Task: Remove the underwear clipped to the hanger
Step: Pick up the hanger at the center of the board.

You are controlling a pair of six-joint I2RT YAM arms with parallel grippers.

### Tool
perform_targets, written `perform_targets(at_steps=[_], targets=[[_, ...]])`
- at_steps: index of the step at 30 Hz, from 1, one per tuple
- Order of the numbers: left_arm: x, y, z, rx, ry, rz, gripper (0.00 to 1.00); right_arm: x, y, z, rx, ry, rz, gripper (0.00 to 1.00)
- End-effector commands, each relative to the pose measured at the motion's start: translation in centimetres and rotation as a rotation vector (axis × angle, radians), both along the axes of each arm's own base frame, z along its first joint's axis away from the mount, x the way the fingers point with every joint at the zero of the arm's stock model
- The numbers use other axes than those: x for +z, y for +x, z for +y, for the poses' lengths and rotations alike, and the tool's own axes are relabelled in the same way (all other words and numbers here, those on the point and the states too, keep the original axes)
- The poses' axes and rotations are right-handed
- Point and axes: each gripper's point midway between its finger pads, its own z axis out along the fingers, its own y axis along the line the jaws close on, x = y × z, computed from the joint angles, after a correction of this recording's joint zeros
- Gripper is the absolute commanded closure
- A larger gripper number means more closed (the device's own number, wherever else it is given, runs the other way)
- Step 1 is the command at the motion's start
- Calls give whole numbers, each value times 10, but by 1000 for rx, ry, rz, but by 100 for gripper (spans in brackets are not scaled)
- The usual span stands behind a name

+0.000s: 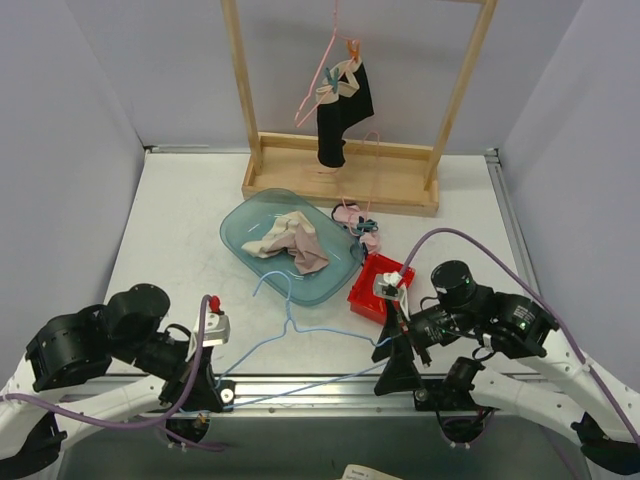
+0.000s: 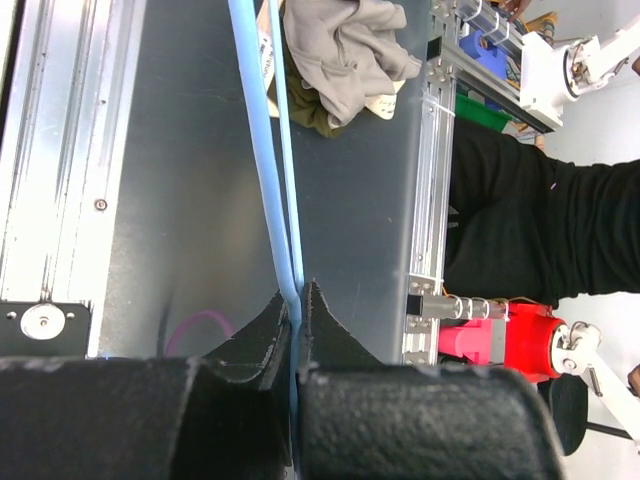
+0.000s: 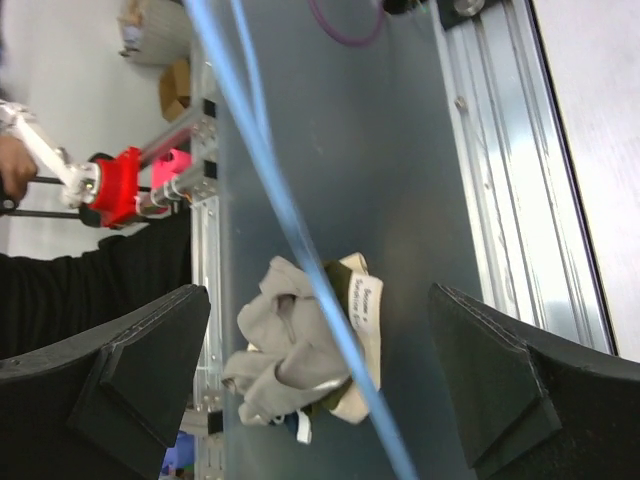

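The black underwear (image 1: 345, 115) with a beige waistband hangs clipped to a pink hanger (image 1: 318, 80) on the wooden rack (image 1: 340, 185) at the back. A pale pink underwear piece (image 1: 295, 240) lies in the teal tray (image 1: 235, 235). A bare blue hanger (image 1: 300, 328) is held up above the table, its wires reaching past the front edge. My left gripper (image 1: 210, 395) (image 2: 297, 290) is shut on that blue hanger (image 2: 262, 150) at the table's near edge. My right gripper (image 1: 392, 362) (image 3: 318, 292) stands open, with the blue hanger (image 3: 270, 170) passing between its fingers untouched.
A red bin (image 1: 365, 300) holding clothespins stands right of the tray. Small pink cloth with clips (image 1: 355, 218) lies in front of the rack. Below the table edge, a grey and olive cloth bundle (image 3: 300, 350) (image 2: 345, 50) rests on a lower grey surface.
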Motion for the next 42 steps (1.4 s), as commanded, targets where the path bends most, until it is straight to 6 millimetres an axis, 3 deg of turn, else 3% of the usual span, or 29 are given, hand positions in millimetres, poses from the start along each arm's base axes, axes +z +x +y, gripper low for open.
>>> perform_targets(at_steps=[1,6,9,12,13,15,16,19,21,22,23,25,26,27,29,30,32,33,34,36,41,42], targets=[[13,-1,0,-18,-44,-32,97,-17,4,-11,-26,-122,-67,5],[12,-2,-2,-24,-30,-13,97,-14,2,-14,-16,-122,-107,15],[11,-4,-2,-40,-24,8,97,-11,3,-14,-20,-114,-127,30],[8,-6,-3,-52,-10,22,97,-5,3,-14,-18,-98,-151,46],[7,-6,-3,-53,-6,24,97,-4,3,-14,-16,-97,-154,57],[6,-6,-3,-53,-1,25,97,-3,1,-15,-5,-92,-153,67],[5,-4,-3,-46,6,20,97,-3,-1,-14,2,-92,-146,79],[6,-1,-2,-32,10,2,97,-4,-5,-14,22,-91,-125,100],[2,6,0,6,43,-27,95,-4,-7,-14,30,-92,-116,100],[-2,10,0,25,67,-35,84,-3,-7,-15,28,-90,-118,100],[-6,14,1,48,94,-49,59,-3,-5,-15,17,-92,-129,100],[-22,33,6,139,187,-100,39,-1,-2,-16,-3,-94,-147,100],[-27,40,7,172,220,-114,18,-1,0,-16,-14,-98,-154,100],[-32,51,9,226,261,-150,6,-3,6,-17,-46,-114,-172,100],[-36,67,8,318,326,-162,6,-4,14,-19,-94,-134,-199,100],[-41,88,17,432,391,-230,6,-9,27,-21,-155,-167,-231,100],[-35,113,22,607,450,-261,6,-14,41,-26,-235,-218,-264,100],[-34,134,36,729,505,-337,6,-17,47,-28,-266,-242,-278,100],[-23,146,38,827,511,-348,6,-21,60,-33,-340,-280,-309,100],[-7,172,55,1001,529,-447,6,-25,69,-34,-382,-309,-320,100],[46,211,61,1262,354,-564,6,-19,93,-40,-516,-338,-375,100],[58,218,54,1293,277,-568,6,-13,99,-42,-555,-326,-391,100]])
